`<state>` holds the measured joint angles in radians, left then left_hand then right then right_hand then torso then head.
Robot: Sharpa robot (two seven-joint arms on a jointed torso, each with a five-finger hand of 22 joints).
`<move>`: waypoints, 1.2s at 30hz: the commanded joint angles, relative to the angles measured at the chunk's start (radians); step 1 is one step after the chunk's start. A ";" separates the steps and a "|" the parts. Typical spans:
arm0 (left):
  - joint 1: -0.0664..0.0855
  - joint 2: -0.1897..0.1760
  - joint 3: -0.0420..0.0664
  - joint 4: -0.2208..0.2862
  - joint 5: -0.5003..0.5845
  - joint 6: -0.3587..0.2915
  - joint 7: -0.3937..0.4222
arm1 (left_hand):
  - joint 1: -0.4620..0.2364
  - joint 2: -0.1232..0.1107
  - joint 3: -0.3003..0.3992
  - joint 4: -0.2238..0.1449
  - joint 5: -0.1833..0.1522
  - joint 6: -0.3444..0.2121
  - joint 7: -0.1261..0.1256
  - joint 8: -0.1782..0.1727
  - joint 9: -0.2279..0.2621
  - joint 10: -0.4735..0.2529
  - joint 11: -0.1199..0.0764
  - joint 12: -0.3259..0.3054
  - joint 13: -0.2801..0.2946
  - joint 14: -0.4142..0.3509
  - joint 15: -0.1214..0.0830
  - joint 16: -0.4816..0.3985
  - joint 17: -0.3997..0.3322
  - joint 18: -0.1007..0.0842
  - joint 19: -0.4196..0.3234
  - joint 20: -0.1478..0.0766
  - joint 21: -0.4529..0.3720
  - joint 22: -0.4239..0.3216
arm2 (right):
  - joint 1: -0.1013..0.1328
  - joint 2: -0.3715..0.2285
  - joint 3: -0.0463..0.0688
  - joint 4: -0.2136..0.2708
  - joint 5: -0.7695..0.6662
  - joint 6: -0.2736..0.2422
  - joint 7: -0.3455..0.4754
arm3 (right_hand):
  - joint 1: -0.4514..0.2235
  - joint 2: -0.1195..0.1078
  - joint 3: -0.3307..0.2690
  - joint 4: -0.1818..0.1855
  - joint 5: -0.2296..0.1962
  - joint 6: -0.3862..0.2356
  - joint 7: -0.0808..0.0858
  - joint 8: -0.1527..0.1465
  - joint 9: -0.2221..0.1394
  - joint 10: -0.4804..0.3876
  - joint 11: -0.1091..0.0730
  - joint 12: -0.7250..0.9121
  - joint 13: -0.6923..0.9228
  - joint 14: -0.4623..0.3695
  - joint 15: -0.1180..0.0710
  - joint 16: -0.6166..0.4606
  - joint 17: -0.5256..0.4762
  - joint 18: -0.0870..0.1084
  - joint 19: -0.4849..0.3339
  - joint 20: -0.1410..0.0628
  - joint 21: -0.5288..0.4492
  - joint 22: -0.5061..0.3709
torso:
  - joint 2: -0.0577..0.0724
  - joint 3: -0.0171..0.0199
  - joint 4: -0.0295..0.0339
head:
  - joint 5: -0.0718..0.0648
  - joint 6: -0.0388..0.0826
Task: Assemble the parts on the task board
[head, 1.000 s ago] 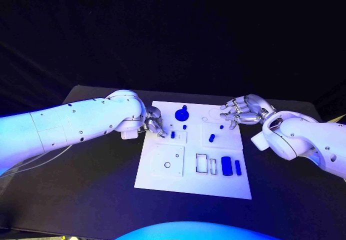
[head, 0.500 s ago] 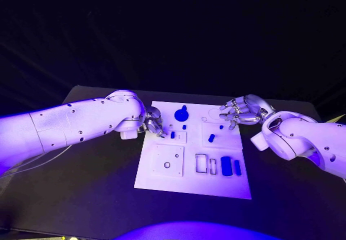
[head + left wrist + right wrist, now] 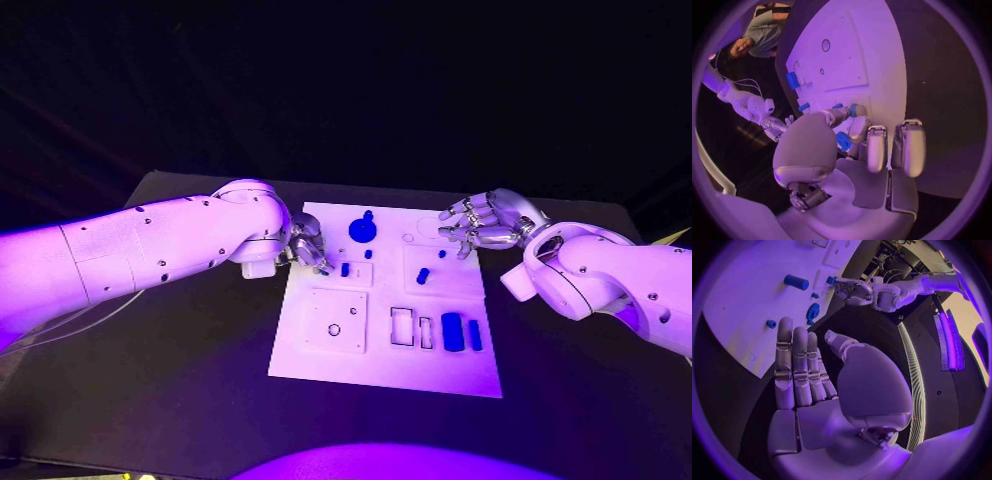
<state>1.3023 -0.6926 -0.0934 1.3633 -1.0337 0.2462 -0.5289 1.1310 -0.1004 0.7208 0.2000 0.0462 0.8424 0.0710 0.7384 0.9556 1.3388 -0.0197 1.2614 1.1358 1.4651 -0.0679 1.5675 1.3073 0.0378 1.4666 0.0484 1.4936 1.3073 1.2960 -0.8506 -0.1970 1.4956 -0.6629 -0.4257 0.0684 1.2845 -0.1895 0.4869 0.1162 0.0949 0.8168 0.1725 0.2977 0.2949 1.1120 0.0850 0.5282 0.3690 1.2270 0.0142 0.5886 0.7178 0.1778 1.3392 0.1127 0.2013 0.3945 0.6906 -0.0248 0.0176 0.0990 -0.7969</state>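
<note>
**Task board, both hands at its far end**

Task board (image 3: 387, 350) lies flat mid-worktop (image 3: 173, 390), long side running near to far. Blue parts on it: a round keyed piece (image 3: 362, 229) at the far end, a short peg (image 3: 423, 276) right of centre, two upright bars (image 3: 462, 332) in the near-right corner beside two slot outlines. A square plate with a small ring hole sits near-left.

Left hand (image 3: 307, 250) at the board's far-left edge, fingers bent down above the surface. The left wrist view shows its fingertips (image 3: 856, 112) closing around a small blue part (image 3: 842, 140); held, as far as can be seen.

Right hand (image 3: 482, 224) at the far-right corner, over the board's edge, fingers loosely curled and apart. In the right wrist view its fingers (image 3: 795, 365) lie straight side by side, with nothing in them.
</note>
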 commanded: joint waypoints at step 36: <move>-0.003 0.019 -0.003 -0.004 0.014 -0.001 -0.040 | -0.129 -0.040 -0.063 -0.040 0.005 0.060 -0.038 0.004 0.003 0.017 -0.013 0.011 0.012 0.106 -0.015 0.003 0.263 -0.006 0.031 -0.019 0.003 0.126 | -0.001 -0.003 0.000 0.007 -0.003 0.014 0.013 | -0.009 -0.003 0.000 0.005 0.004 -0.008 0.003 0.001 -0.001 0.005 0.002 -0.004 -0.001 0.005 0.001 -0.003 -0.001 0.003 -0.002 0.001 0.000 -0.001 | 0.000 -0.0004 -0.0001 | -0.004 0.000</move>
<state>1.3011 -0.6782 -0.0958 1.3566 -1.0176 0.2356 -0.5717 1.0097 -0.1429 0.6604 0.1604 0.0563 0.9029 0.0250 0.7458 0.9592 1.3534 -0.0337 1.2656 1.1463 1.4669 -0.0769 1.5675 1.3073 0.0381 1.4666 0.0338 1.4936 1.3073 1.2959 -0.8535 -0.1971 1.5005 -0.6628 -0.4256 0.0688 1.2845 -0.1895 0.4871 0.1160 0.0949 0.8168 0.1725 0.2977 0.2951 1.1120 0.0850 0.5282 0.3691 1.2270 0.0142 0.5886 0.7179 0.1777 1.3392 0.1127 0.2013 0.3946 0.6908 -0.0250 0.0177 0.0952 -0.7958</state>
